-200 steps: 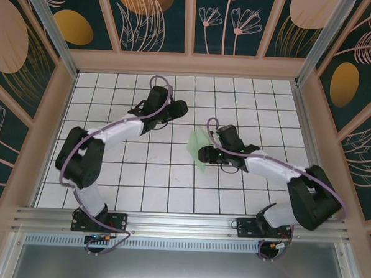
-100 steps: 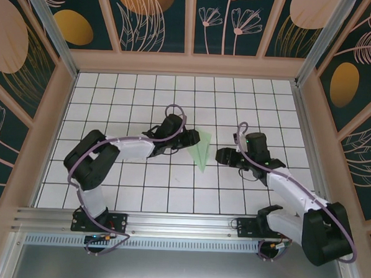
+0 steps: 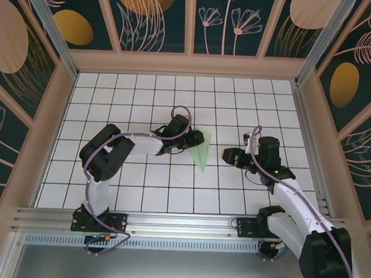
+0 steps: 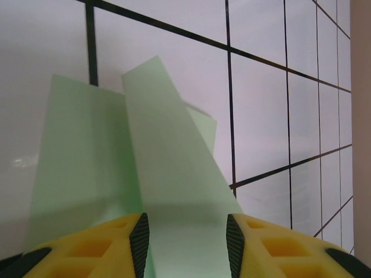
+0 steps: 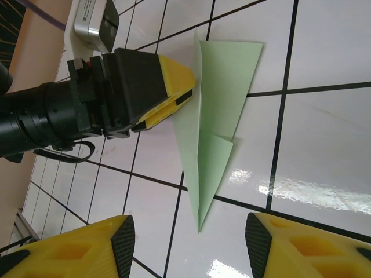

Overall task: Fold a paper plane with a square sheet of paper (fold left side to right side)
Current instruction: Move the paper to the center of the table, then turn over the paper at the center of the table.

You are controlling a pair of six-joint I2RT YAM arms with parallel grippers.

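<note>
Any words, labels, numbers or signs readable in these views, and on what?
None can be read.
Tiny print on the small white module at the top left of the right wrist view: too blurred to read.
No writing on the paper plane, the table tiles or the wall panels.

The whole tiled table [image 3: 140,174] is taken in from above and behind the arm bases [image 3: 100,220]. Now the paper plane [image 4: 174,156] is seen very close from the left wrist, low across the tiles. From the right wrist it is viewed from farther back, facing the left gripper [image 5: 188,95]; the plane is shared by all three.
</note>
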